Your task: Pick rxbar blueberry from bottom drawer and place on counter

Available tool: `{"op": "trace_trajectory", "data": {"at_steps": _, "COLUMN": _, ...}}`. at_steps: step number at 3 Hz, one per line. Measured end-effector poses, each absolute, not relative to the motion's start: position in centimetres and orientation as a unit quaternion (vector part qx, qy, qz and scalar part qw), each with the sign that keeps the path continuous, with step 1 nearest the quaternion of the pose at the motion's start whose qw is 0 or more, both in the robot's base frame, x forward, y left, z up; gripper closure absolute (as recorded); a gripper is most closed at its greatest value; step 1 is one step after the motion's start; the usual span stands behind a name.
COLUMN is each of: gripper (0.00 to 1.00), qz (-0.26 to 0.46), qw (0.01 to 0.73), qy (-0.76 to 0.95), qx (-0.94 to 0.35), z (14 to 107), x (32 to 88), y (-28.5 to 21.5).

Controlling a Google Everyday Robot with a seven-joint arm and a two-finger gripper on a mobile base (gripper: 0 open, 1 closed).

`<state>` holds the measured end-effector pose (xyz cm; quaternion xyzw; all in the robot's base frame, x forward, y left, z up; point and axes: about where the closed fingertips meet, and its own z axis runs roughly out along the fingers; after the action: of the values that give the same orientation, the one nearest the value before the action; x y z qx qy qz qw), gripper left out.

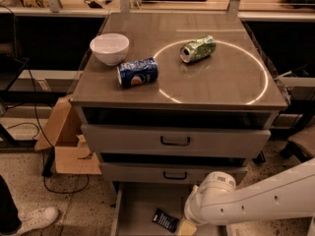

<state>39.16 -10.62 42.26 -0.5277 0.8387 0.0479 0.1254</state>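
Rxbar (165,220) in drawer (137,204) beside end effector (187,227)

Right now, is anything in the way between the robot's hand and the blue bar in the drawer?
No, nothing I can see. The gripper is down in the open bottom drawer, right beside the rxbar blueberry.

The scene is lit dimly and warmly from above. A soft sheen is laid on the flat grey-brown metal counter (221,77), and the crumpled green can (198,48) is faintly mirrored in it. Deep shadow is held in the gaps under the counter. Below the counter, the pale two-finger gripper (187,227) is seen in the dimmer, shallow grey bottom drawer (138,205).
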Motion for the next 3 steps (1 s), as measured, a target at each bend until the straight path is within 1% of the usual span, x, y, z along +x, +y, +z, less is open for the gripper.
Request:
{"op": "trace_trajectory", "data": {"at_steps": 1, "gripper": 0.00, "qz": 0.055, "qw": 0.124, "qy": 0.839, "qx": -0.527, "z": 41.7, "x": 38.8, "y": -10.6}}
{"op": "trace_trajectory", "data": {"at_steps": 3, "gripper": 0.00, "qz": 0.099, "qw": 0.123, "qy": 0.846, "qx": -0.509, "z": 35.7, "x": 38.4, "y": -11.0}}
